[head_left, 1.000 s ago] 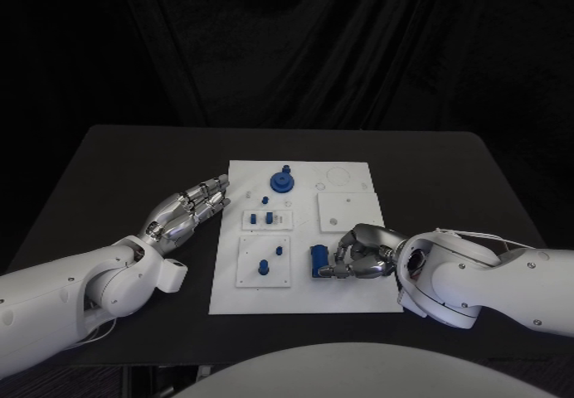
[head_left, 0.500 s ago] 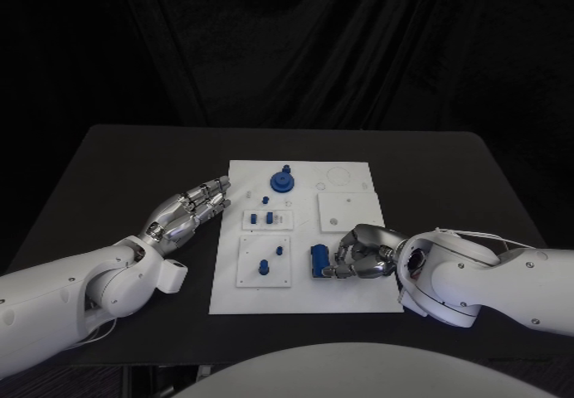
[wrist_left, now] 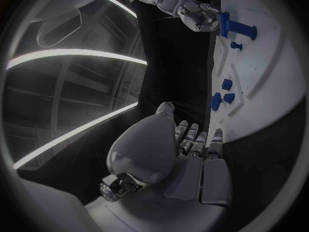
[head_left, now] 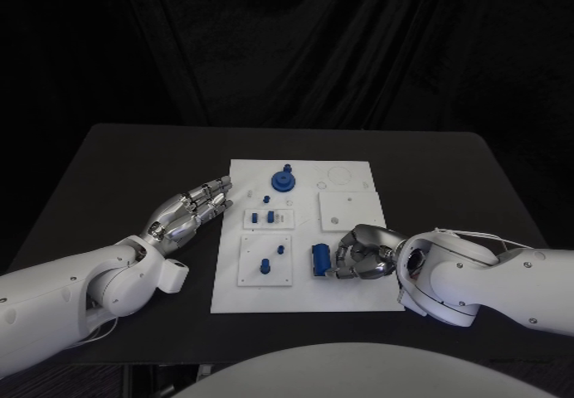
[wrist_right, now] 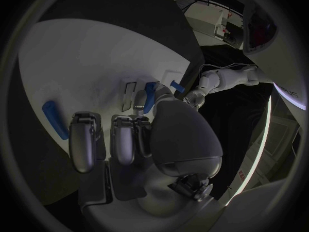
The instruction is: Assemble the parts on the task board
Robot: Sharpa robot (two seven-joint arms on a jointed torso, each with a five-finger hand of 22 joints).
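The white task board (head_left: 359,292) lies in the middle of the black table. A long blue part (head_left: 321,259) lies flat on the board's near right area. My right hand (head_left: 365,253) hovers over the board just right of it, fingers curled toward the part. In the right wrist view the long blue part (wrist_right: 54,119) lies right at the thumb. Small blue pegs (head_left: 265,266) stand in the square plates on the board's left side. A round blue part (head_left: 284,180) stands at the far end. My left hand (head_left: 189,211) hovers off the board's left edge, fingers straight, holding nothing.
One plain white square plate lies on the board's right half, beyond my right hand. The black table (head_left: 132,166) stretches wide on both sides of the board. In the left wrist view my right hand (wrist_left: 187,7) shows beside the long blue part (wrist_left: 235,27).
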